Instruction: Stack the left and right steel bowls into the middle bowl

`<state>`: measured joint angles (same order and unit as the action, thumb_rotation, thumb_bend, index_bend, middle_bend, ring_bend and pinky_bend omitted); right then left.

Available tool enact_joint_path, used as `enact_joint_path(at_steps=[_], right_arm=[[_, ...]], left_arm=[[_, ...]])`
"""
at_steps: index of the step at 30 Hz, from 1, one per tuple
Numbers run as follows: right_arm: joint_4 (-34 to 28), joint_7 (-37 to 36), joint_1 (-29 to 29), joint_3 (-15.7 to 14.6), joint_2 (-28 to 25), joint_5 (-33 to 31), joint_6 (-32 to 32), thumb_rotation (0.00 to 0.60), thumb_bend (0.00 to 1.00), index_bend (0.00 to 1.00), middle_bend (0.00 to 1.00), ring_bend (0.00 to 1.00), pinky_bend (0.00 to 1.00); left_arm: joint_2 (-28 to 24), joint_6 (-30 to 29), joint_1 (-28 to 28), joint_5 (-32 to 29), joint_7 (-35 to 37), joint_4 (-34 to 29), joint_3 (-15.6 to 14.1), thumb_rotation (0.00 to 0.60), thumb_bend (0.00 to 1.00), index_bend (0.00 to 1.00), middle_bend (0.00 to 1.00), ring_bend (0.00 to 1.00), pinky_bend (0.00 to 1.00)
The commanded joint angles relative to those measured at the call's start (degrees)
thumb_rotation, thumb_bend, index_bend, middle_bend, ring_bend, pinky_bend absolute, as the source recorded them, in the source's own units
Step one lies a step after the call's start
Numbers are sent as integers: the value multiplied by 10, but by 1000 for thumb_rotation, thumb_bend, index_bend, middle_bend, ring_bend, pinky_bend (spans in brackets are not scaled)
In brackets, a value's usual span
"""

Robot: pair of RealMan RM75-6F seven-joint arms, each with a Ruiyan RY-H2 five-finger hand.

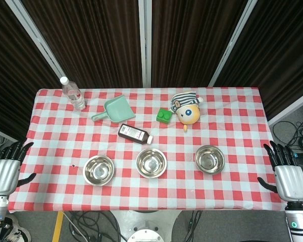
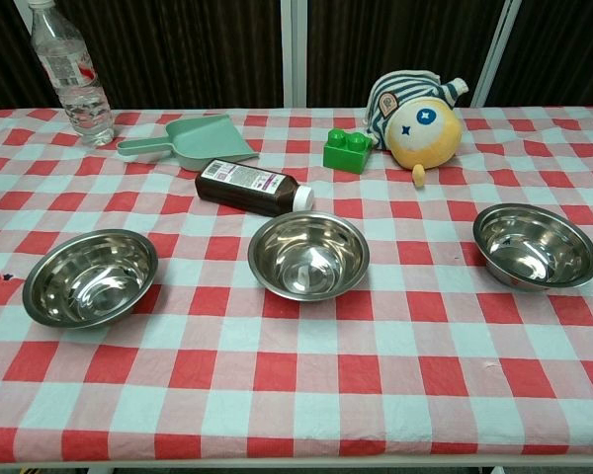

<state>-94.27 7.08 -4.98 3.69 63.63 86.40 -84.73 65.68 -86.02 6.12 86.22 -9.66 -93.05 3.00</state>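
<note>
Dark pleated curtains hang behind a surface [image 1: 55, 196] covered with a red and white checked cloth. Three steel bowls sit in a row along its near half, each upright, apart from the others and with nothing inside. Seen from the head view, the three bowls are spaced about evenly (the chest view shows the same).

Behind the bowls, a dark brown bottle [image 1: 135, 134] with a white cap lies on its side, just beyond the middle bowl. Further back and to the left, a pale green scoop [image 1: 114, 110] rests with its handle pointing left, and a clear plastic water bottle [image 1: 72, 93] stands upright near the far left corner. To the right of the scoop sits a small green toy brick [image 1: 164, 116], and just beside it lies a round yellow plush toy [image 1: 187, 111] in a striped cap.

Off the surface's left edge, the left hand [image 1: 5, 169] hovers with its fingers spread, holding nothing. Off the right edge, the right hand [image 1: 287, 176] does the same, fingers apart and empty. Both are well apart from the bowls.
</note>
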Motion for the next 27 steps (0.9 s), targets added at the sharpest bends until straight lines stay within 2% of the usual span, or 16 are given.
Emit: enact_joint_path(at_steps=[1, 13, 15, 17, 18, 21, 23, 25, 27], right_arm=[[0, 0, 0, 0, 0, 1, 0, 600, 78, 14, 10, 0, 0], [6, 6, -4, 2, 5, -3, 5, 600, 79, 14, 20, 0, 0], [7, 10, -7, 3, 6, -1, 7, 600, 79, 14, 30, 7, 29], [8, 15, -14, 7, 7, -1, 13, 600, 79, 14, 38, 72, 140], [4, 17, -19, 9, 6, -2, 19, 600, 79, 14, 46, 156, 248], [-9, 39, -37, 10, 5, 3, 43, 600, 80, 27, 105, 367, 437], [-10, 64, -52, 9, 10, 12, 61, 600, 80, 71, 162, 486, 532], [-5, 91, -69, 7, 20, 14, 86, 600, 80, 164, 243, 620, 660], [-2, 114, -84, 7, 28, 9, 112, 600, 82, 217, 275, 667, 701]], left_arm=[[2, 1, 0, 1, 1, 3, -1, 600, 123, 199, 194, 159, 219], [1, 7, 6, 2, 7, 4, 1, 600, 123, 199, 194, 159, 221], [2, 7, 6, 4, 9, 6, 0, 600, 123, 199, 194, 159, 227], [6, 8, 7, 5, 10, 12, -2, 600, 122, 199, 194, 159, 228], [8, 9, 7, 5, 11, 13, -2, 600, 122, 199, 194, 159, 229], [12, 9, 6, 6, 12, 13, -4, 600, 123, 199, 194, 159, 230], [13, 8, 6, 6, 10, 15, -4, 600, 123, 199, 194, 159, 230], [13, 10, 6, 3, 13, 16, -4, 600, 123, 199, 194, 159, 230], [11, 11, 6, 2, 14, 15, -4, 600, 123, 199, 194, 159, 231]])
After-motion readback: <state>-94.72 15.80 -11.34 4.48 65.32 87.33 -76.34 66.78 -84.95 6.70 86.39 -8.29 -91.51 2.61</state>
